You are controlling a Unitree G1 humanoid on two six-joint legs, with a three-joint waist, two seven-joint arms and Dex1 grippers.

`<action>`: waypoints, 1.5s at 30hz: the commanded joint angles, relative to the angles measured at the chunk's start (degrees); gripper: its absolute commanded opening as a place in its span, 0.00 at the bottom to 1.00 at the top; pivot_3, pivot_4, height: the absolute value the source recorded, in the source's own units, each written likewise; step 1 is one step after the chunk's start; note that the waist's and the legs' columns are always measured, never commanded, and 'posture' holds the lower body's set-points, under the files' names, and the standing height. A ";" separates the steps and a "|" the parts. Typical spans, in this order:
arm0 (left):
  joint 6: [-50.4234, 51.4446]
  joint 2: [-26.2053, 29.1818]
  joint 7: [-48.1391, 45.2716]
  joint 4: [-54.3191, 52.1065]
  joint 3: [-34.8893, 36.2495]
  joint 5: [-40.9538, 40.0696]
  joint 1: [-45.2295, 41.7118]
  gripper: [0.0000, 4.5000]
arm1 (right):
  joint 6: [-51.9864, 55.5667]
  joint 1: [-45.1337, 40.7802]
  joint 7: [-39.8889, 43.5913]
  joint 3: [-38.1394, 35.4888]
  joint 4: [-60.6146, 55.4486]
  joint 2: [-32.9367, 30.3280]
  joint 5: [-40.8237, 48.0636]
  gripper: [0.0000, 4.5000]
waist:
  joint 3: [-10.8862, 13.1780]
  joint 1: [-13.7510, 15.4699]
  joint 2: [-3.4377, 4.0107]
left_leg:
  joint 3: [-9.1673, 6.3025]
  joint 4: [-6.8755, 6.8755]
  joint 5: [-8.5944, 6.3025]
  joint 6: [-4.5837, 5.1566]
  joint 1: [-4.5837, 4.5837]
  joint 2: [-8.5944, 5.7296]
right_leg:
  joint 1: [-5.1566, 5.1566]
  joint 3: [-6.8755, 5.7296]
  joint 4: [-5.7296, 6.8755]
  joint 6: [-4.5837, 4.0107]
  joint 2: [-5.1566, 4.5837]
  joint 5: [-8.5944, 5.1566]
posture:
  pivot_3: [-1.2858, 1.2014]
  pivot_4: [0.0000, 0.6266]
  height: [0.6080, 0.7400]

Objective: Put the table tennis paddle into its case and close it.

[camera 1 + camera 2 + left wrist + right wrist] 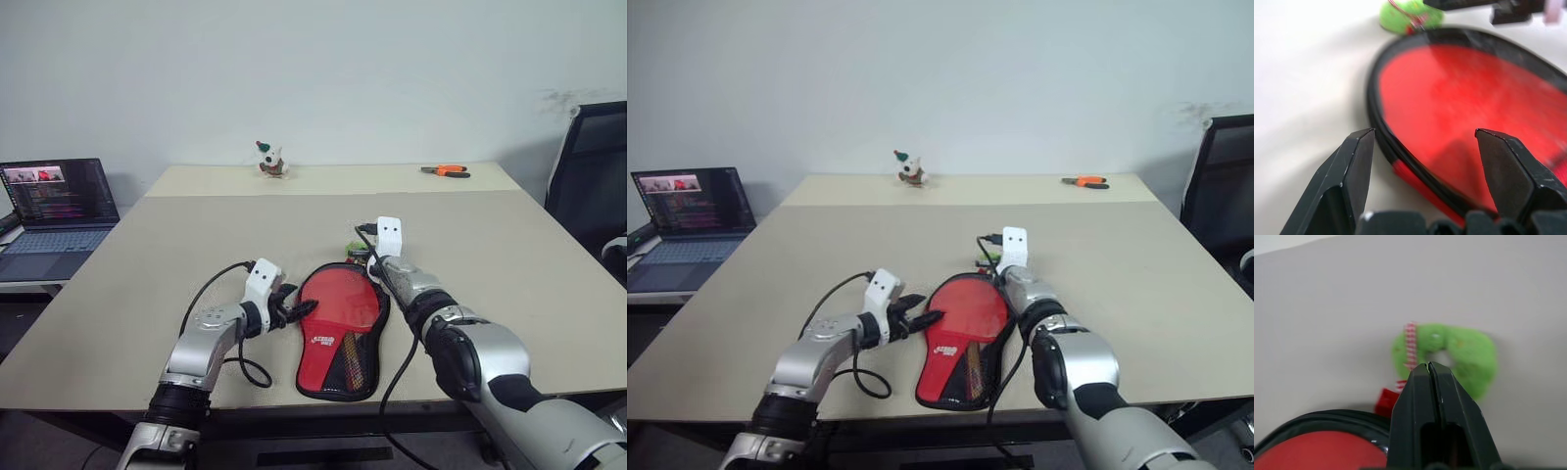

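Beige table [509, 264]: left pincer [1422, 142] gapes at the case [338, 328] rim; right pincer [1430, 369] pressed together, green pull tag [1469, 357] just beyond.

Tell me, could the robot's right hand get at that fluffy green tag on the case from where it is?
Probably yes. The right hand, fingers shut, sits right at the green tag beyond the case, with nothing between them; whether it pinches the tag's cord I cannot tell.

Left end effector [294, 309] spread wide (fingers level); right end effector [1429, 369] pinched fully together, arm reaching forward.
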 commanded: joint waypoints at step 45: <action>1.66 15.40 -26.82 1.81 4.73 -10.67 -5.04 0.79 | 16.23 16.92 22.87 14.49 -27.04 -9.01 6.69 0.81 | 0.01 -0.16 0.01 | -0.02 -0.10 0.00 0.00 0.00 0.02 | -0.03 -0.03 -0.05 -0.05 0.01 0.02 | 0.52 0.24 1.00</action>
